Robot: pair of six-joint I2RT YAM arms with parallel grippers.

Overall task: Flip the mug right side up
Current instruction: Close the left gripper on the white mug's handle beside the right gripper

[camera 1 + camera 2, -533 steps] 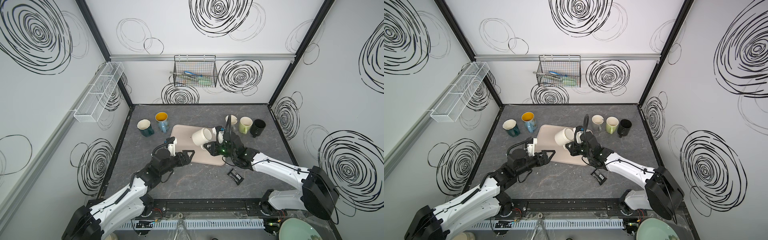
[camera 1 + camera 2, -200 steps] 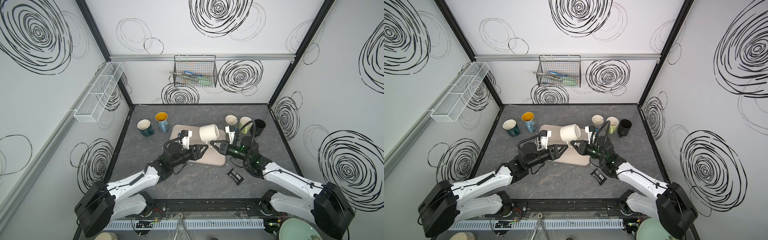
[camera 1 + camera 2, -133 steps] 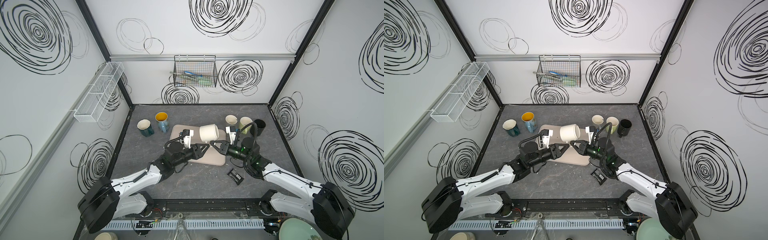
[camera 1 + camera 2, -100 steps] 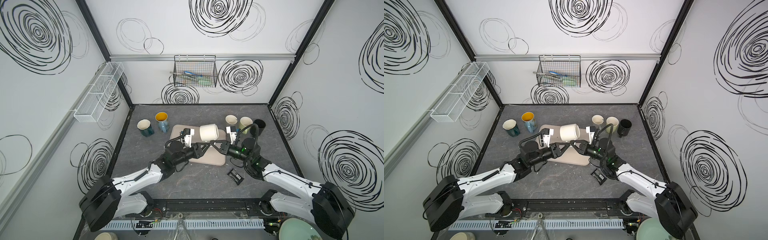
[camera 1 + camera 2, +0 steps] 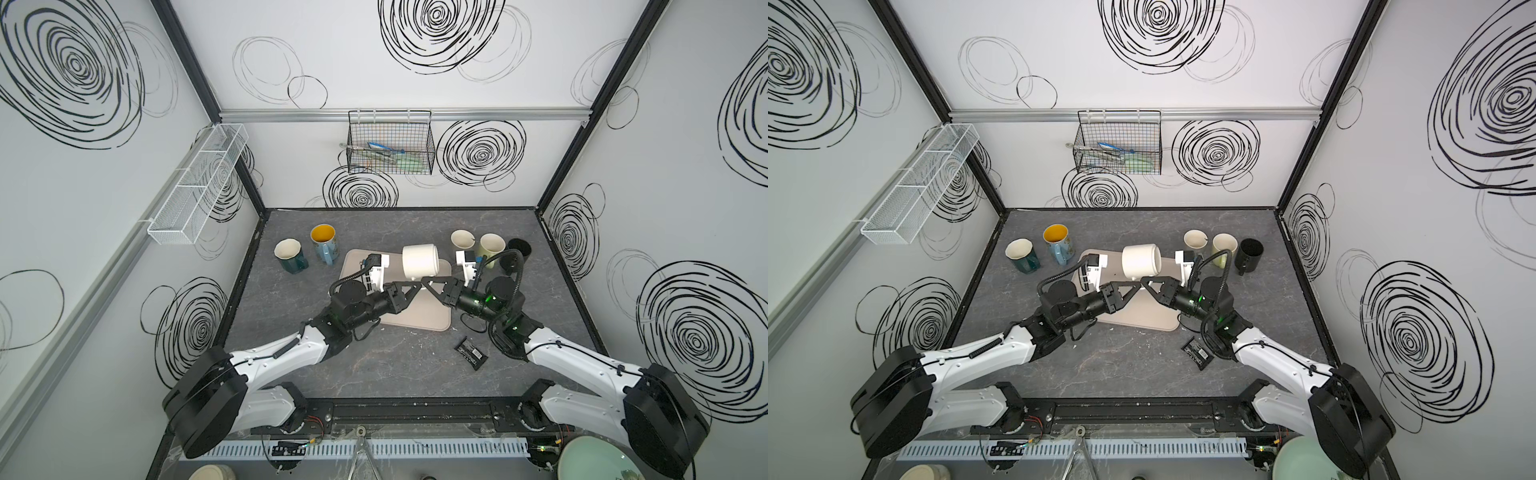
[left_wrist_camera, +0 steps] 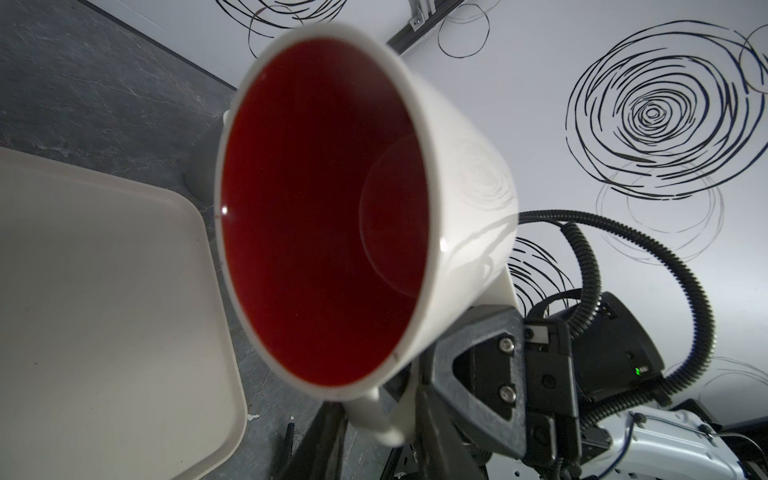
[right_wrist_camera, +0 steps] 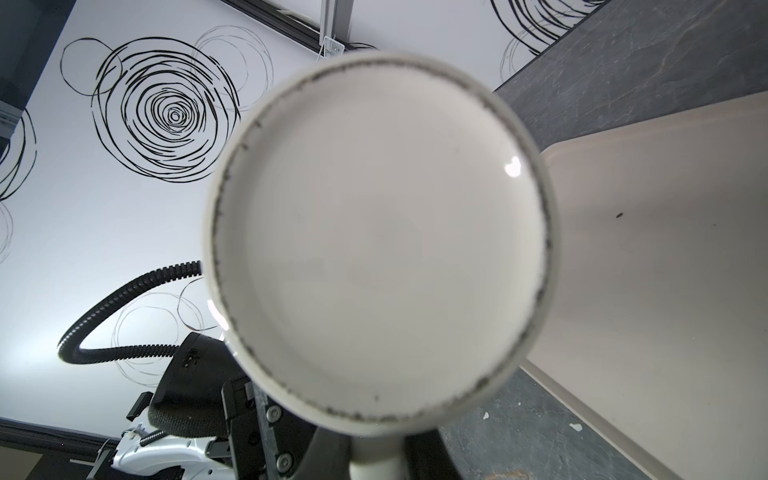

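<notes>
- White outside and red inside, the mug [image 5: 419, 260] hangs on its side above the beige tray [image 5: 428, 318], not touching it; its mouth is turned to my left, its base to my right
- my right gripper [image 5: 428, 286] is pressed together on the handle [image 6: 386, 419], which points level toward me; that pinch alone seems to carry the mug
- my left gripper [image 5: 412, 287] sits just beside that same handle, tip to tip with the right one; its jaws are partly open; whether they are closed on anything I cannot tell
- step in hand, as I judge it: a mid-air handover about halfway through the turn, with 2 grippers at 1 handle
- the next move calls for a firm left hold before the right lets go; then a roll that brings the mouth up, and a gentle descent onto the tray
- risk: the glazed handle may slip or swing if the release comes early
</notes>
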